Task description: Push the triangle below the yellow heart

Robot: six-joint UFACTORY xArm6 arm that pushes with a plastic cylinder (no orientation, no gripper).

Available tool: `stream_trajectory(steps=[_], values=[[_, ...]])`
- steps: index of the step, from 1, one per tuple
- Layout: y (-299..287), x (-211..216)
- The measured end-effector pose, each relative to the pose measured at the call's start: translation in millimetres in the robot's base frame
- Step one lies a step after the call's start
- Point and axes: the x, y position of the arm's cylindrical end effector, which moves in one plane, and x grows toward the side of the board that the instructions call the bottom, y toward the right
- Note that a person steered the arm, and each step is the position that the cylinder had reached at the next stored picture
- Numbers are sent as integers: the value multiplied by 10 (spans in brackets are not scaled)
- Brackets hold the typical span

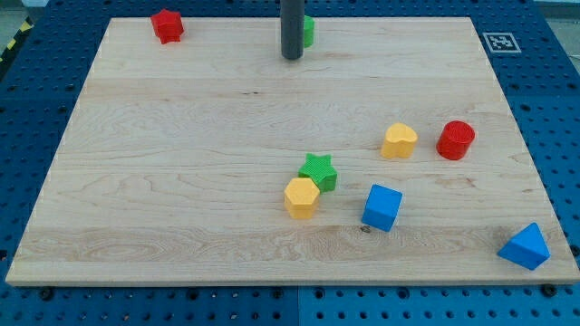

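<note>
Down at the view's bottom right corner you'll find the blue triangle point(525, 246), far from my tip point(291, 57), which stands upright at the top edge beside a green block point(308, 31) (mostly hidden), touching nothing. You'd sweep it left, to sit below the yellow heart point(399, 141)

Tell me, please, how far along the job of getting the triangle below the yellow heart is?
Nothing looks done yet. The blue triangle sits at the board's bottom right corner, well right of and below the yellow heart. My tip is at the view's top, beside a green block, far from the triangle. Left: reach the triangle and push it leftward under the heart.
</note>
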Motion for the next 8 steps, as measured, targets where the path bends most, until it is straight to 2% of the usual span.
stream_trajectory(steps=[1, 2, 6, 8], values=[[169, 683], [201, 1120], [365, 1238], [616, 1572]])
